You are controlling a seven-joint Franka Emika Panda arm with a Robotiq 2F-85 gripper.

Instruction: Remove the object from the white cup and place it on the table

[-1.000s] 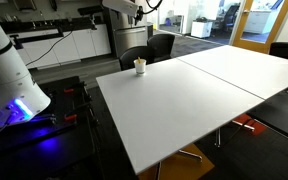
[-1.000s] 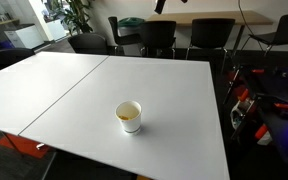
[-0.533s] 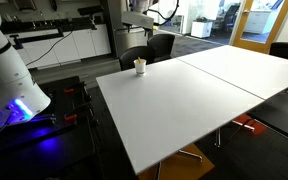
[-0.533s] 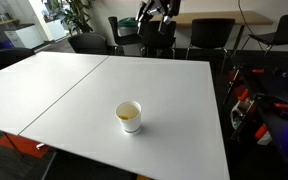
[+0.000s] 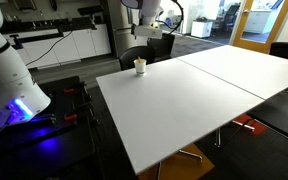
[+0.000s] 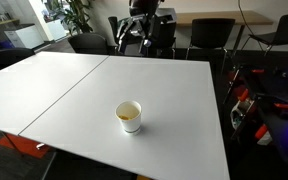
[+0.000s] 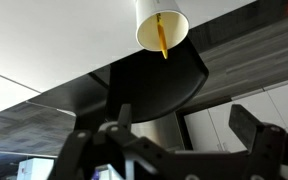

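Note:
The white cup (image 5: 140, 66) stands near a corner of the white table (image 5: 204, 105). In an exterior view the cup (image 6: 129, 116) shows a yellowish-tan stick (image 6: 131, 118) inside it. In the wrist view the cup (image 7: 162, 24) is at the top with the stick (image 7: 161, 38) leaning over its rim. My gripper (image 7: 184, 135) is open and empty, above the table and apart from the cup. It also shows in both exterior views (image 5: 152, 32) (image 6: 141, 30), well above table height.
Black chairs (image 6: 212, 33) stand along the table's far side. A seam (image 6: 64, 95) joins the two tabletops. A white robot base with blue light (image 5: 14, 95) stands beside the table. Cables and gear lie on the floor (image 6: 269, 105).
The arm has come down into view in both exterior views and moved closer to the table's edge behind the cup. The cup and stick have not moved.

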